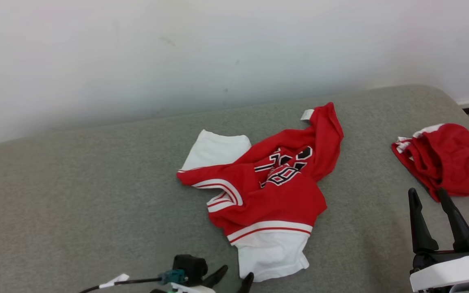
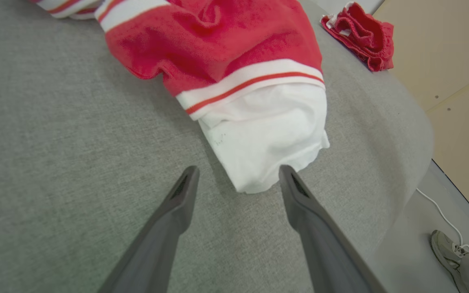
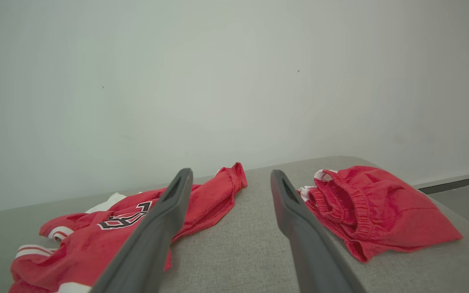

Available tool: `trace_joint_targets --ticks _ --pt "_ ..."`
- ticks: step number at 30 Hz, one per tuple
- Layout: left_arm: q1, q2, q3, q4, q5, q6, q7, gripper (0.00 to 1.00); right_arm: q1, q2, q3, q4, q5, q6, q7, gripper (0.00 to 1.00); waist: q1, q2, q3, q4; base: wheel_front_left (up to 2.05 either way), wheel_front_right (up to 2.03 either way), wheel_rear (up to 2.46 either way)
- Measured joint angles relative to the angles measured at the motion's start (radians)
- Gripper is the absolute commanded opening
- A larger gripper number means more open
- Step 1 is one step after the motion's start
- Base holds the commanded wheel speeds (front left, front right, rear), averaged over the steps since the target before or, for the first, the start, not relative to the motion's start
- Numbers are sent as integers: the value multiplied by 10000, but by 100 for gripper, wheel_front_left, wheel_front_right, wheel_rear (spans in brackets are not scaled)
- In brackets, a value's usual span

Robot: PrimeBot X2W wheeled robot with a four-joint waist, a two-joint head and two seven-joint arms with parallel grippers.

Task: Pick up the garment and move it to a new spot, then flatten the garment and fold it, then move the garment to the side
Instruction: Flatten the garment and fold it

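A crumpled red garment with white sleeves and black-and-white lettering lies in the middle of the grey cushion. Its near white sleeve ends just ahead of my left gripper, which stands open with nothing between its fingers; the same gripper shows at the bottom edge of the head view. My right gripper is open at the lower right, apart from the garment, pointing over the cushion toward the wall.
A second bunched red cloth with white trim lies at the cushion's right end, just beyond my right fingertips. A pale wall backs the cushion. Past the cushion's rounded edge, a shoe and a white cable lie on the floor.
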Motion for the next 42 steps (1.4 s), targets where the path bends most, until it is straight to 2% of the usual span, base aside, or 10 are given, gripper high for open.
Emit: trace_joint_targets --ticks 6,11,12,14,15,16,23,29,36,42 --pt "-116 -15 -278 366 -238 194 500 100 -3 94 -71 -113 -111 0 6 100 0 0 252 -469 0 0 0" --pt "-273 -19 -324 702 -401 234 376 100 -6 174 -31 -148 -146 0 -12 100 0 0 404 -768 0 0 0" --pt "-316 -21 -332 713 -435 234 299 96 -6 180 -33 -148 -165 0 -13 100 0 0 421 -797 0 0 0" --pt "-363 -23 -370 744 -548 232 194 49 -5 190 -38 -128 -169 0 -42 100 1 1 430 -820 0 0 0" --pt "-371 -21 -368 746 -579 238 102 36 -4 198 -38 -117 -169 0 -44 100 0 0 420 -821 0 0 0" --pt "-397 -19 -376 746 -583 257 44 0 -4 203 -35 -102 -173 0 -44 100 0 0 412 -819 0 0 0" --pt "-461 -23 -387 405 -688 399 -247 0 22 242 -121 -27 -197 -2 -75 100 1 0 321 -586 0 0 0" --pt "-458 142 65 -828 -999 729 -407 0 151 219 -209 48 -203 0 -67 100 1 0 178 -171 0 0 0" --pt "-264 1058 1099 -2406 -1131 1515 -21 0 244 82 -182 29 -263 -2 50 100 1 0 84 363 0 0 0" --pt "-48 1831 2146 -2761 -1354 1950 15 0 244 75 -150 0 -267 -2 148 100 1 0 180 565 0 0 0"
